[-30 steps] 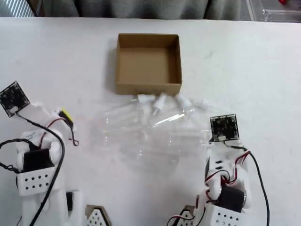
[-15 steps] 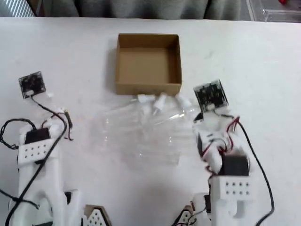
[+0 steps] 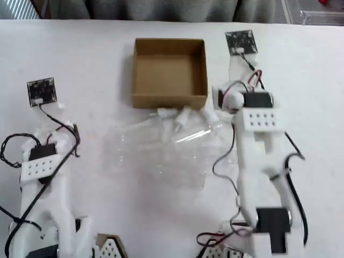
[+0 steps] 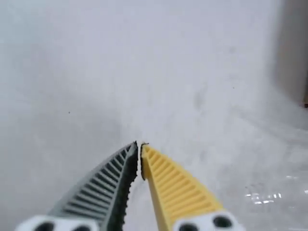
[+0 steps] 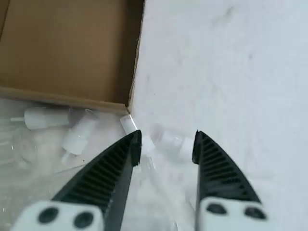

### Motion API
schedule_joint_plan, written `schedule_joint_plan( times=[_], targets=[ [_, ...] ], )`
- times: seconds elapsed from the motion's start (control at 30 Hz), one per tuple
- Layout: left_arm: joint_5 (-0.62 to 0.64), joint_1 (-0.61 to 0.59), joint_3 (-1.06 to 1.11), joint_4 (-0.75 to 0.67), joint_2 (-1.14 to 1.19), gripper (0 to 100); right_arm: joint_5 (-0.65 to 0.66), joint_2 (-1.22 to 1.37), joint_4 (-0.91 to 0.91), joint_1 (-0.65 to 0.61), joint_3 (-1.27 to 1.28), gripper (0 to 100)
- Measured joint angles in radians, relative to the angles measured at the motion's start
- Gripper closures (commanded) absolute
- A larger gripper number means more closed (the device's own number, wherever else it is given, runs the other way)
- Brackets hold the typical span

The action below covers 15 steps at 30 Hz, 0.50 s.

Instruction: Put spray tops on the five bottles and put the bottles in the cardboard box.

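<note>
Bottles (image 3: 161, 148) lie beside the cardboard box (image 3: 170, 72); we see right jaws spread over spray tops (image 5: 78, 134), left jaws pressed together.

The box (image 3: 169, 75) sits at the back middle of the table (image 3: 301, 70). The bottles (image 3: 161, 153) lie just in front of it, with the tops (image 3: 183, 115) by its front wall. The left arm (image 3: 40, 166) is left of the bottles. The right arm (image 3: 258, 118) is right of the box.

The cardboard box (image 5: 67, 53) beyond the right gripper (image 5: 167, 137) is cut off at the picture's edge. Beside that gripper the clear bottles (image 3: 161, 150) are too faint to count. One spray top (image 5: 128, 123) lies partly behind the gripper.
</note>
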Motion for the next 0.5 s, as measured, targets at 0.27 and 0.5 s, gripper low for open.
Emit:
schedule_joint_plan(
  times=[0.27,0.5],
  targets=[
    [0.0,0.023,0.0,-0.043,0.049,98,-0.009,0.385,0.0,-0.123,-0.338,89.1],
    [0.0,0.025,0.0,-0.052,0.049,98,-0.014,0.525,-0.072,-0.12,-0.46,89.3]
  ],
)
